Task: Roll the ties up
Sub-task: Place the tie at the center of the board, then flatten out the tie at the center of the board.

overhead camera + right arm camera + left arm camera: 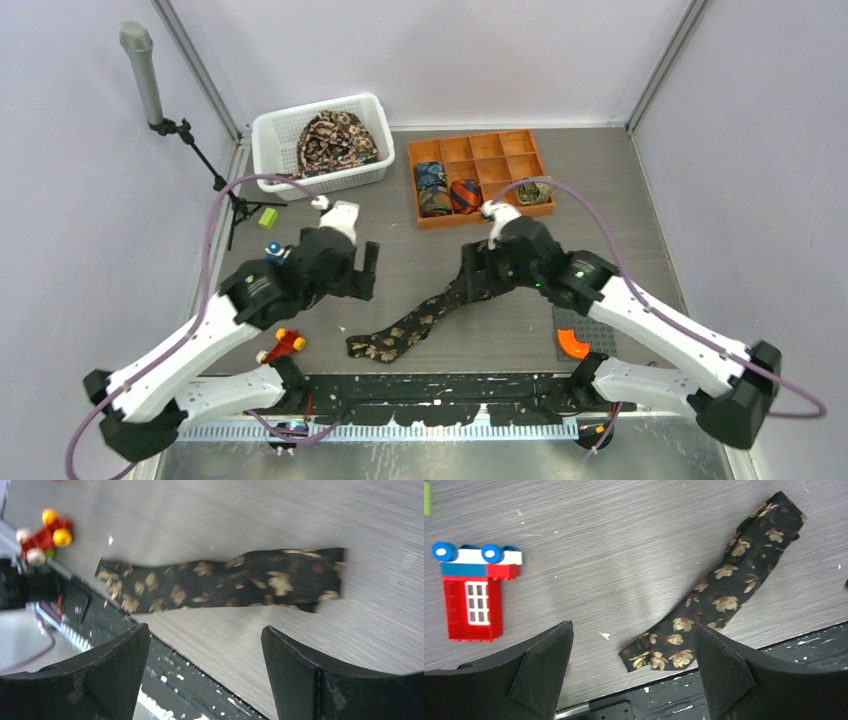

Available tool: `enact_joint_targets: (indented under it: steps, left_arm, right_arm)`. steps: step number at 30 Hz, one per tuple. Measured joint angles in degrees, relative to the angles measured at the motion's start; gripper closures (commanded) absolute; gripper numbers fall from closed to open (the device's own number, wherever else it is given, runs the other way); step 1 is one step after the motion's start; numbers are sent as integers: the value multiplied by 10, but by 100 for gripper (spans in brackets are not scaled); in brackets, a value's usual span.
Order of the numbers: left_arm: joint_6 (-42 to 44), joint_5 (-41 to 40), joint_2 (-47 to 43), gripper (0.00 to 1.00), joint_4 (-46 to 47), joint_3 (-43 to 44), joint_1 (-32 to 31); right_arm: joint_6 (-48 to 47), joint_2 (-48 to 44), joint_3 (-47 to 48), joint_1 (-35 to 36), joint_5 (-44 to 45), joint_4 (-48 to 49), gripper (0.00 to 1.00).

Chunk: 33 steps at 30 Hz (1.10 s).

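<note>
Fig. Top view. Unrolled black floral tie (410,325) lies flat on table (600,200), lower centre, running diag. from lower left up to R gripper (470,275). R gripper: jaws spread wide, nothing held. L gripper (366,270), centre-left: jaws likewise wide apart, empty, clear of tie. Rolled ties (432,190) sit in orange tray (500,145), upper centre; loose ties (335,140) fill white basket (270,130), upper left.
</note>
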Motion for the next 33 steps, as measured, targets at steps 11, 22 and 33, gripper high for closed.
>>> enact_joint_targets:
  steps: [11,22,33]
  left_arm:
    - [15,-64,-202,13,-17,-125,0]
    - [0,-115,-261,13,-29,-145,0]
    - [-38,-191,-346,15,-61,-145,0]
  right_arm:
    - [-165,248,103,278,-24,28,13]
    - [-311,408,169,307,-59,65,10]
    - [-373,520,189,314,-42,118,14]
